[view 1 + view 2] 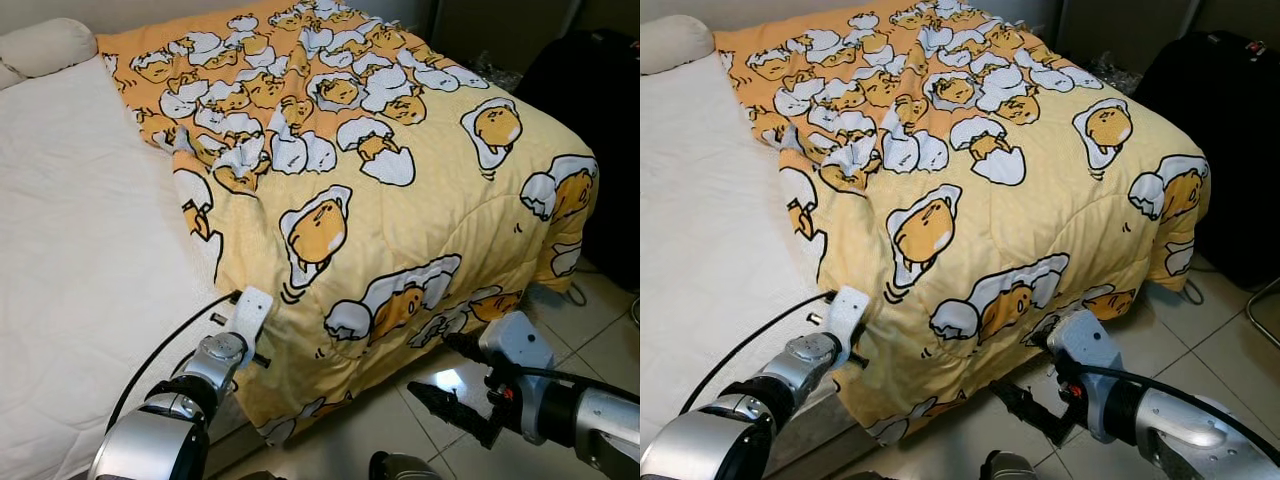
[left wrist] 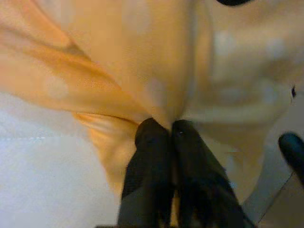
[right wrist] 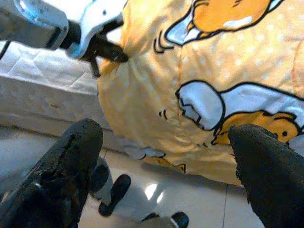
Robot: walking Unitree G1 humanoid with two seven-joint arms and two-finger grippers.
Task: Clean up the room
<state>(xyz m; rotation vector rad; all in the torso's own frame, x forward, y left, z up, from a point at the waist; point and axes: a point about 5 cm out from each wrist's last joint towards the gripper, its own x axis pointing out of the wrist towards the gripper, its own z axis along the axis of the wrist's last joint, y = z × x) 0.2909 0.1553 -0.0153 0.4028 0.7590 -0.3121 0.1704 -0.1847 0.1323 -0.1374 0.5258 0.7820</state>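
Home bedroom, bed point(image 1: 70, 260) with cartoon-egg comforter point(image 1: 400, 200), tiled floor point(image 1: 400, 420)

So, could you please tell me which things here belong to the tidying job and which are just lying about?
Job in hand:
- yellow quilt, pinched by the left gripper
- white mattress
- right gripper, open near the quilt's hanging edge

Lying about:
- pillow
- black suitcase

Soft quilted blanket point(image 1: 400, 200): pale yellow to orange, dotted, printed with white eggshells, orange-yellow yolk figures, black outlines. Quilted bed mattress point(image 1: 80, 280): plain white. Rounded fabric pillow point(image 1: 45, 45): cream. Glossy tiled floor point(image 1: 600, 320): light beige. Left claw point(image 2: 170, 130) fingers black, arm silver. Right claw point(image 3: 166, 156) fingers black.
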